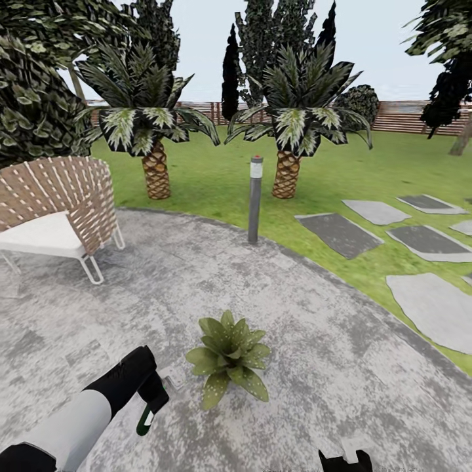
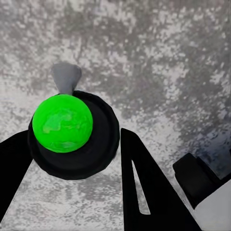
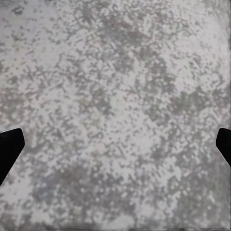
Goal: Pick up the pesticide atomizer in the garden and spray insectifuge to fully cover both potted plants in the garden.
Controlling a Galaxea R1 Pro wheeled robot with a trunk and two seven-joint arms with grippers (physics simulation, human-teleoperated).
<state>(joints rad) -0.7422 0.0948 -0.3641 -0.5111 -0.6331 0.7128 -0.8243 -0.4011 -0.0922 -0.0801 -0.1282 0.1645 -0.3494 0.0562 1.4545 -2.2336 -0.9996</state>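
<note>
The left arm reaches in from the lower left of the head view, its white forearm and black wrist angled up and toward the middle, ending at the left gripper (image 1: 152, 401) low over the stone patio (image 1: 314, 367). The gripper is closed on the atomizer (image 1: 145, 423), whose dark green body hangs out below the black fingers; a small pale part of it shows just beyond the wrist, toward the plant. In the left wrist view the atomizer (image 2: 72, 132) sits between the two black fingers (image 2: 144, 187), seen end on as a bright green disc in a black ring, with a grey nozzle pointing away over the speckled paving. The fingers press against its sides. One plant (image 1: 229, 357) stands on the patio just beside the left gripper, to its right, a rosette of broad pointed leaves; pale specks dot the lower leaves nearest the camera, and its pot is hidden under the foliage. The right gripper (image 1: 345, 461) barely enters at the bottom edge of the head view, well apart from the plant. In the right wrist view its black fingertips (image 3: 9, 149) sit at opposite edges with bare paving between them, so the claw is wide and holds nothing. Farther off stand a grey bollard lamp (image 1: 255, 198) at the patio rim, a wicker chair (image 1: 59, 210) to the left, two palms (image 1: 155, 131) on the lawn, and a slatted fence (image 1: 419, 117) behind.
</note>
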